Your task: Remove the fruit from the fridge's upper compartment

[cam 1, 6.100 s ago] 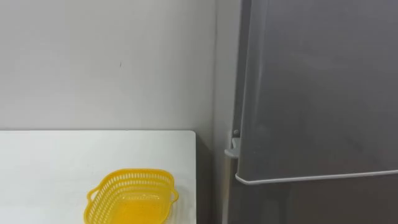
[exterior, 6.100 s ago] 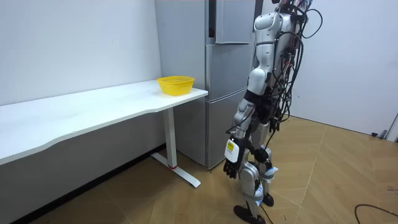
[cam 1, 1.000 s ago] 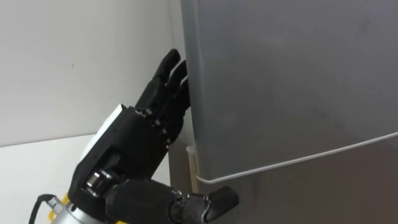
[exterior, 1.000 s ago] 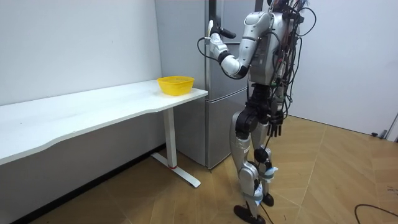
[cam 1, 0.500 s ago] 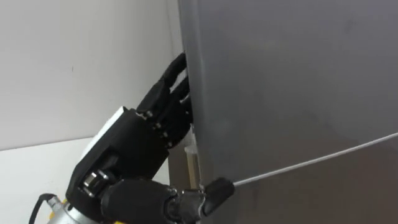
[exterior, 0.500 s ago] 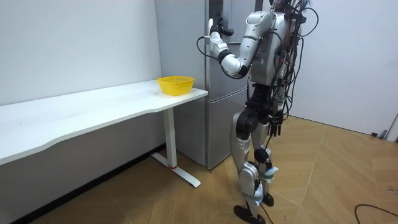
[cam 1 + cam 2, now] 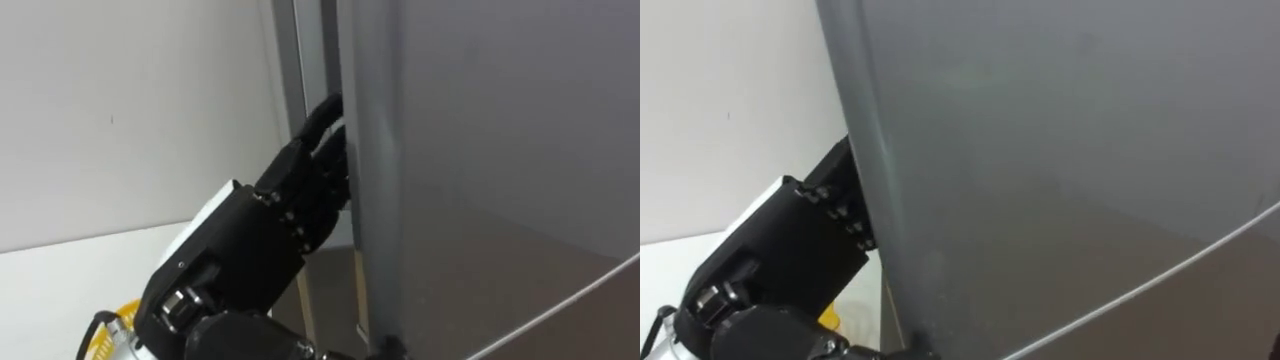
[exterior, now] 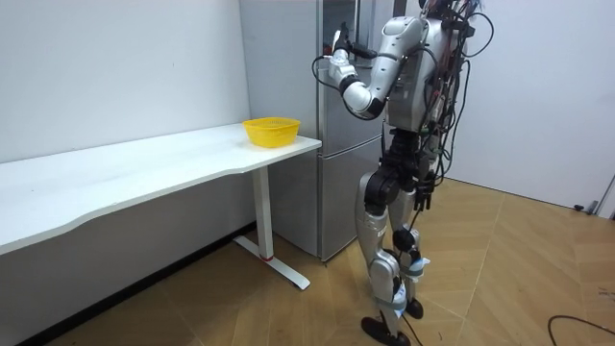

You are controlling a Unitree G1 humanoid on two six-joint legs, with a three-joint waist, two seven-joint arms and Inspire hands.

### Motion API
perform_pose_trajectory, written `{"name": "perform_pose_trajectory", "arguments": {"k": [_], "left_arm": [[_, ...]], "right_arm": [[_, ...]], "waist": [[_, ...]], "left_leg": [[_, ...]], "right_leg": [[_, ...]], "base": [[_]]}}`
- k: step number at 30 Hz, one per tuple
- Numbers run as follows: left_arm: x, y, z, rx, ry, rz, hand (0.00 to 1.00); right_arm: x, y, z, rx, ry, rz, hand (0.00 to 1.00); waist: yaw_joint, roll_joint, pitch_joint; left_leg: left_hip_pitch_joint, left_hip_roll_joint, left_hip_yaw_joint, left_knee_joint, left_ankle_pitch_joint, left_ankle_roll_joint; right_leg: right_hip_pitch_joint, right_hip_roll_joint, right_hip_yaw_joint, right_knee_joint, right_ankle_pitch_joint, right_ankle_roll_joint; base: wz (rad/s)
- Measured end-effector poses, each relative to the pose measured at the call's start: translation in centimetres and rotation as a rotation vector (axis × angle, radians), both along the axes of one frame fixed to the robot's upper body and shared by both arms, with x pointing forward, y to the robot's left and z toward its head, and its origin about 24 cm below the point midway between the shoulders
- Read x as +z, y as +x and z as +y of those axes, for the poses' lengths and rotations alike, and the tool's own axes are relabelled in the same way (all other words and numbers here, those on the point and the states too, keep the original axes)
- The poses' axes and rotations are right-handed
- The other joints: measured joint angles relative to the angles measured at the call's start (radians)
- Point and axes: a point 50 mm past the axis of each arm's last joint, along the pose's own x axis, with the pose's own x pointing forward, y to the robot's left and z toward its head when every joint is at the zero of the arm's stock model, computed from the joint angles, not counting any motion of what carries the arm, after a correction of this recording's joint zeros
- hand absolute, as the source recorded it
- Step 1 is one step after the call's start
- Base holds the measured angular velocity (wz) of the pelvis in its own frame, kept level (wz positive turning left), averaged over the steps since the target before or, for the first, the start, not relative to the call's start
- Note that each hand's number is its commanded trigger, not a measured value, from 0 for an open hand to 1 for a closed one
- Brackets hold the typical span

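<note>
standing at the fridge, with the yellow basket (image 8: 271, 130) on the white table (image 8: 144, 171) to its left, the robot had its left hand (image 7: 245, 262) tucked behind the edge of the slightly open upper fridge door (image 7: 480, 150), fingertips hidden so their grip could not be told, right hand (image 8: 426, 197) hanging low.

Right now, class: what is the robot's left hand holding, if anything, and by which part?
It cannot be told: the left hand reaches behind the left edge of the grey metal upper fridge door, which hides any grip.
</note>
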Motion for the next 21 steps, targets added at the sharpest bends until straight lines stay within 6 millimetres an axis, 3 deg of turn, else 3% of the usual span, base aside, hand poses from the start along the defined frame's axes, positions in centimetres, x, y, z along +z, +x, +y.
{"name": "perform_pose_trajectory", "arguments": {"k": [9,21], "left_arm": [[0.0,-0.1,-0.8,-0.053,0.007,-0.002,0.00],[1.1,0.1,-1.8,-0.137,0.027,-0.064,0.00]], "right_arm": [[0.1,0.3,-0.2,0.005,-0.007,-0.010,0.00],[0.0,0.3,0.0,0.008,0.015,-0.005,0.00]], "waist": [[-0.001,-0.001,0.0006],[-0.007,-0.015,0.0096]], "left_leg": [[-0.007,0.000,0.006,0.000,0.000,0.000],[-0.001,0.003,0.011,-0.002,0.000,0.000]], "right_leg": [[-0.012,0.000,0.007,0.002,0.000,0.000],[-0.011,-0.001,0.012,0.003,0.000,0.000]], "base": [[-0.01],[-0.01]]}}
